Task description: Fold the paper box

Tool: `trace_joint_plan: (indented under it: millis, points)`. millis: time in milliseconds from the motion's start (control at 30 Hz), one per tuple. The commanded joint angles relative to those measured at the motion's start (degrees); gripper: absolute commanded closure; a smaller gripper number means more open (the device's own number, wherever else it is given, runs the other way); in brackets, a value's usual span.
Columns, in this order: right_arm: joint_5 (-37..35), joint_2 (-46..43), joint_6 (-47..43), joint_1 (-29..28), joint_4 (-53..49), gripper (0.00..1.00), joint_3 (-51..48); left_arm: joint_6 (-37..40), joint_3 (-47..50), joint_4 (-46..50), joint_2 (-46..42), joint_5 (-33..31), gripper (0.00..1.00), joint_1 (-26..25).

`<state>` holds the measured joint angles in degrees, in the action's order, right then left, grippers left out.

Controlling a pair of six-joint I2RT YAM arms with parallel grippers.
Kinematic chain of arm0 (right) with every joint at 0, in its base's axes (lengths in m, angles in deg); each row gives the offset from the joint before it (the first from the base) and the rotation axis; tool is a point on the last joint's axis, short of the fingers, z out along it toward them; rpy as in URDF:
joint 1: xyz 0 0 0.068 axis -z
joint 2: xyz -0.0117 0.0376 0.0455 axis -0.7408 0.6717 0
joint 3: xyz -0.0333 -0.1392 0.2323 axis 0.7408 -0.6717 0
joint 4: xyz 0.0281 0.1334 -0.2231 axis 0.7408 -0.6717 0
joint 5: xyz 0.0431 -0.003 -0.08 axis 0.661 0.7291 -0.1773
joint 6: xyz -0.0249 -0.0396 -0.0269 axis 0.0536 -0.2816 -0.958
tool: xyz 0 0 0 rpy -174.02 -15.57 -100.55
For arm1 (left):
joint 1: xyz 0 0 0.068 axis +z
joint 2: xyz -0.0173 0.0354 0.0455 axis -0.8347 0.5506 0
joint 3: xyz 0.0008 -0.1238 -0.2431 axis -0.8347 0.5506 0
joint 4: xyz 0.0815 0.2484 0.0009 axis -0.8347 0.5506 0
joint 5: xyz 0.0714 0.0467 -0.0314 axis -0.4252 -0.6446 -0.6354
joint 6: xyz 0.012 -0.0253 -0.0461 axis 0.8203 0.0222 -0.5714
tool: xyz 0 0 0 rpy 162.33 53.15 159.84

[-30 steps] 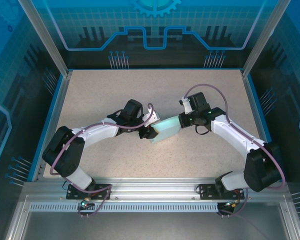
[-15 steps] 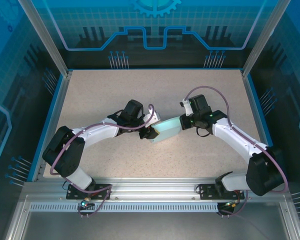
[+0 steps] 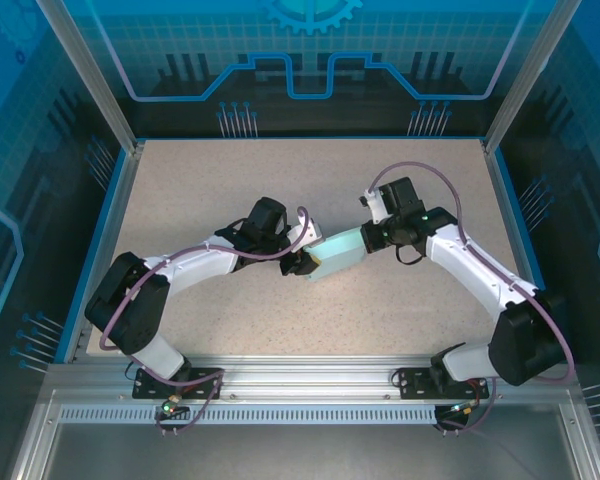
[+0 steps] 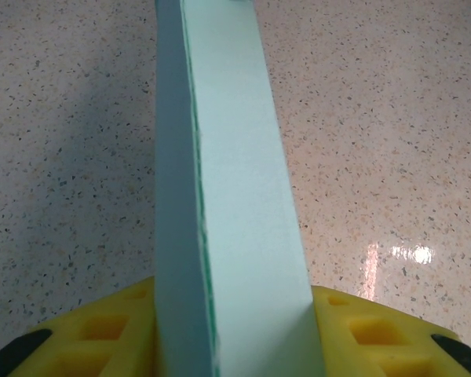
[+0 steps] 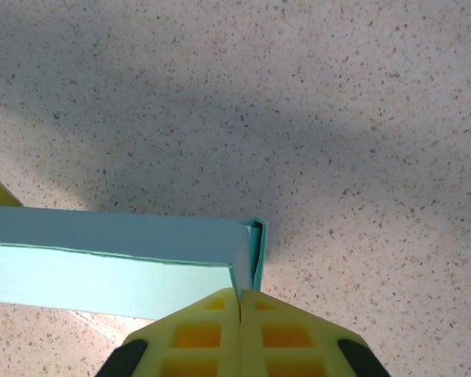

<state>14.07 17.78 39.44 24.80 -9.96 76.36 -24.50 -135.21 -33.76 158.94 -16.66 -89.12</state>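
Card of the paper box (image 3: 337,255) is held over the middle of the speckled table (image 3: 230,180), stretched between the two arms. Its left end is gripped by the left gripper (image 3: 302,264), the fingers partly spread around its thickness. A thin edge at its right end is pinched by the right gripper (image 3: 368,240), the fingers pressed fully together.

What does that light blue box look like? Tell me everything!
The box is pale cyan card, matte and plain, partly folded into a slim shape with sharp creases and a thin seam along one edge. It hangs slanted between the two arms, over the speckled table. The left gripper clamps one end. The right gripper pinches the folded corner at the other end.
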Motion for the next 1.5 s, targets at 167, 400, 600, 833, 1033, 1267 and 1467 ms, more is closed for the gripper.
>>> trace_joint_plan:
  millis: [167,400,600,833,1033,1267,1467]
  points:
    - [5.39,1.79,1.12,2.63,-7.27,1.00,4.63,0.27,-0.53,3.35,1.21,-6.86,0.75,1.15]
    - [9.49,2.03,0.89,4.81,-7.91,1.00,5.22,1.10,-0.89,4.06,1.64,-8.05,0.75,0.64]
    - [11.70,2.38,2.52,5.59,-6.11,1.00,4.00,1.00,-1.03,3.98,1.73,-8.31,0.75,0.60]
    - [5.59,2.31,-1.33,5.17,-4.89,1.00,1.68,1.02,-1.05,4.07,1.55,-8.21,0.75,0.59]
    - [3.13,1.27,-3.35,5.21,-2.13,1.00,-1.23,0.73,-1.13,3.98,1.82,-8.09,0.75,0.56]
    - [3.67,0.70,-2.08,4.99,0.50,1.00,-3.61,0.49,-1.31,3.98,2.25,-8.29,0.75,0.62]
    - [7.27,-0.82,4.71,5.16,3.15,1.00,-6.85,-0.02,-1.66,3.69,2.70,-8.54,0.74,0.54]
